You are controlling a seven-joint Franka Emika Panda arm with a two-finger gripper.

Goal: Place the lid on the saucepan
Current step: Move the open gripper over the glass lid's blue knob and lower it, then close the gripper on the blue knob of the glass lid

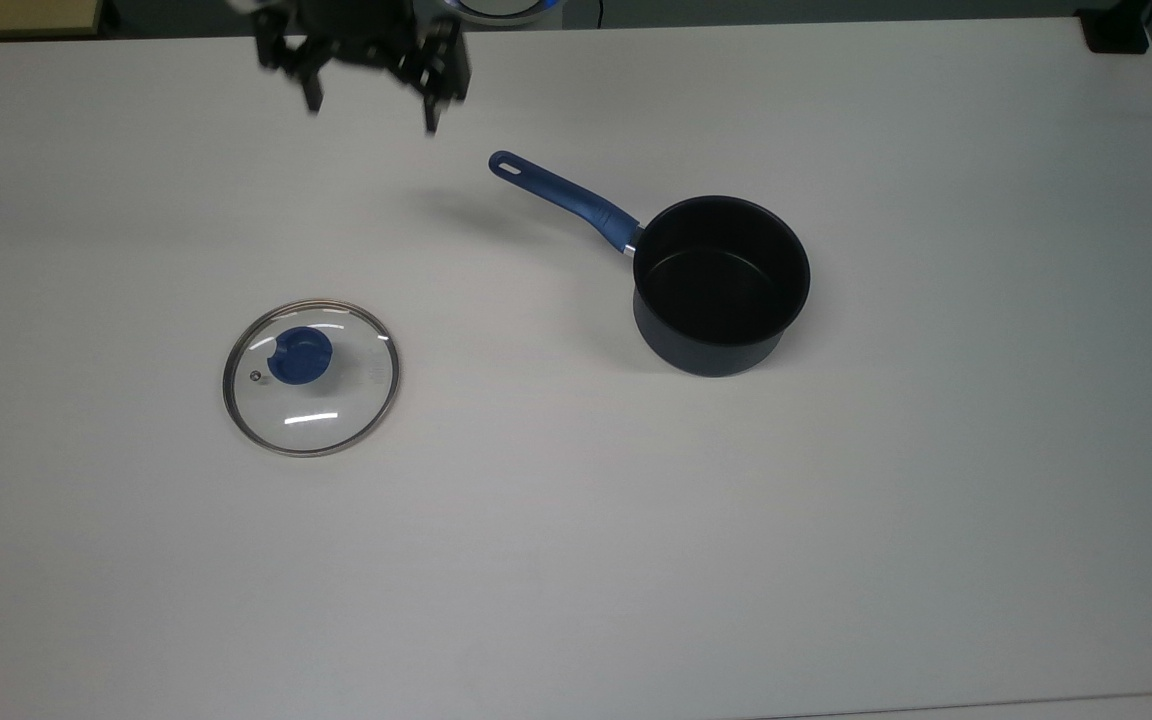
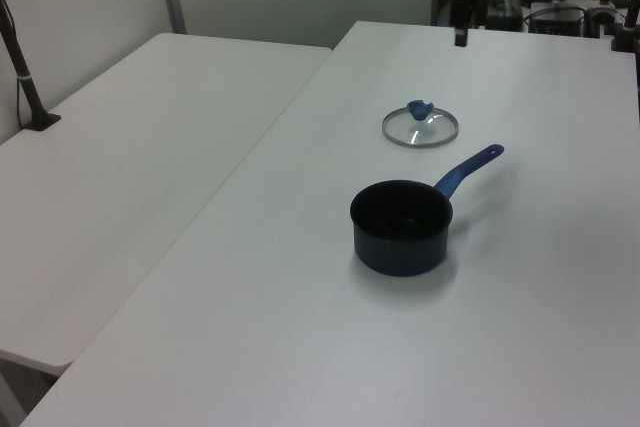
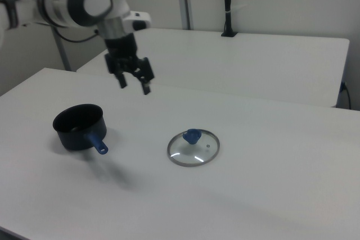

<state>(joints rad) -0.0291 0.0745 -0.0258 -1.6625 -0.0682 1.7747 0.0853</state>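
No legible text (none anywhere)

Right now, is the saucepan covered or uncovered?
Uncovered. The saucepan shows its bare black inside, and the lid lies flat on the table apart from it.

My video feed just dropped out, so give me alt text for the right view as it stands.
The open gripper hangs in the air above a white table, empty, between the saucepan at the right view's left and the lid lying flat near the centre, knob up. The saucepan is uncovered, its blue handle pointing toward the camera.
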